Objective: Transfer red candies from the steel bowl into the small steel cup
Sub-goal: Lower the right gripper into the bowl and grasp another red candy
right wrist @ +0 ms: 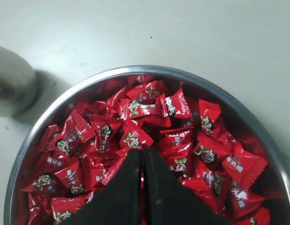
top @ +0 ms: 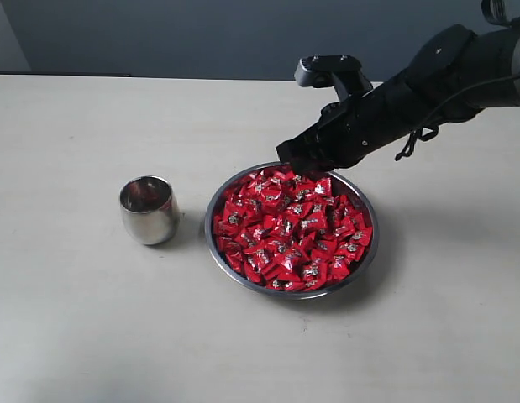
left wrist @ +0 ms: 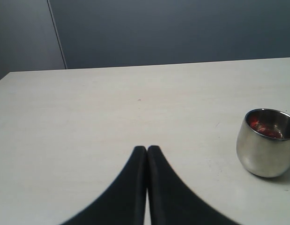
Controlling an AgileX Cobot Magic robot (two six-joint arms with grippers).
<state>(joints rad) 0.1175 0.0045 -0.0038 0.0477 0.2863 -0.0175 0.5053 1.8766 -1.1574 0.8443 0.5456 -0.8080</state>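
Right gripper (right wrist: 143, 152) closed, glossy red candies (right wrist: 203, 153) heaped

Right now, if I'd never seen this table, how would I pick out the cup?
On the pale table, find the wide steel bowl heaped with red candies. To its left in the exterior view, standing apart from it, is the cup: small, shiny, egg-rounded and handleless, far narrower than the bowl.

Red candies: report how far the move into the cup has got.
Done: something red shows inside the small steel cup, candy or reflection, unclear. In hand: the right hand, jaws together, is down at the red candies in the steel bowl. Left: the bowl is heaped full.
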